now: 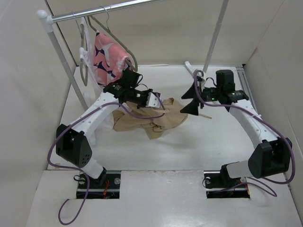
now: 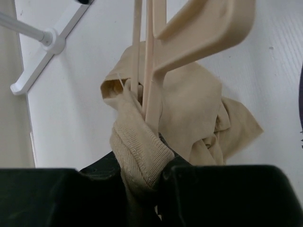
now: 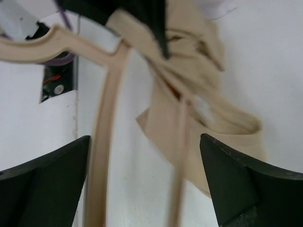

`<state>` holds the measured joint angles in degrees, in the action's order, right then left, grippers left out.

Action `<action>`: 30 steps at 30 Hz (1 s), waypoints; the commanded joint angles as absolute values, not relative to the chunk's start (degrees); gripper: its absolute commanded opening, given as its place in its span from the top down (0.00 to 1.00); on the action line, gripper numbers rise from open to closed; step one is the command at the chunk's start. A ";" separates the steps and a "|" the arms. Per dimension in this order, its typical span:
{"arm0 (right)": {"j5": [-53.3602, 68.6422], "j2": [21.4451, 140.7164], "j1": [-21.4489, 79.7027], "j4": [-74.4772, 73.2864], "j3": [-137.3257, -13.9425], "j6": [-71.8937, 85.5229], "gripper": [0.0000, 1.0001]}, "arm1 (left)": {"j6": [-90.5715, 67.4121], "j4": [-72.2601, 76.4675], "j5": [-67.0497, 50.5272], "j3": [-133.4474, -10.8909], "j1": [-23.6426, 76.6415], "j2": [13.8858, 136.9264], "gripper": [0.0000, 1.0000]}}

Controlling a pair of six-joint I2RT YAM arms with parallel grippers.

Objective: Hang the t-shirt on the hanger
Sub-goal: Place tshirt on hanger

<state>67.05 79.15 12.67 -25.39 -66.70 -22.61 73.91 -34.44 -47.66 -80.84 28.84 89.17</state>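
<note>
The tan t-shirt (image 1: 156,120) lies bunched on the white table between the arms. My left gripper (image 1: 152,100) is shut on its ribbed neck band (image 2: 142,149) and holds that part lifted. The cream hanger (image 2: 203,28) hangs close in front of the left wrist camera, and its thin bars run down into the gripped neck opening. My right gripper (image 1: 191,99) is open wide, facing the shirt. In the right wrist view the hanger's bars (image 3: 102,137) pass blurred between its fingers without touching them. The shirt (image 3: 189,94) with its white label (image 3: 203,106) lies beyond.
A clothes rail (image 1: 104,9) at the back left carries a pink printed garment (image 1: 110,56), a white garment (image 1: 87,59) and grey wire hangers (image 1: 128,49). The rack's right pole (image 1: 215,33) and white foot (image 1: 191,70) stand just behind my right gripper. Walls enclose the table.
</note>
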 commanded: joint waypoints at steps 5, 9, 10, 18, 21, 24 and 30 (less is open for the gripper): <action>61.35 79.44 6.24 -17.00 -73.21 -10.34 0.00 | 89.99 -43.94 -49.83 -79.81 29.18 87.36 1.00; 59.17 81.74 7.90 -8.70 -74.61 -3.69 0.00 | 91.67 -46.32 -47.99 -79.28 29.18 87.98 1.00; 58.19 82.61 8.43 -8.70 -74.62 -3.69 0.00 | 91.67 -46.32 -47.99 -79.28 29.18 87.98 1.00; 37.99 91.30 11.86 -8.70 -75.15 3.68 0.00 | 93.78 -46.32 -46.23 -78.13 29.18 87.98 1.00; 33.67 97.19 13.53 -9.75 -77.25 8.08 0.00 | 93.78 -46.32 -45.70 -78.13 29.18 87.46 1.00; 31.56 102.29 16.60 -11.60 -80.32 7.56 0.00 | 93.00 -46.32 -45.70 -77.52 29.18 86.93 1.00; 32.26 109.42 22.23 -18.18 -86.31 3.26 0.00 | 91.23 -44.57 -45.18 -76.99 29.18 86.92 1.00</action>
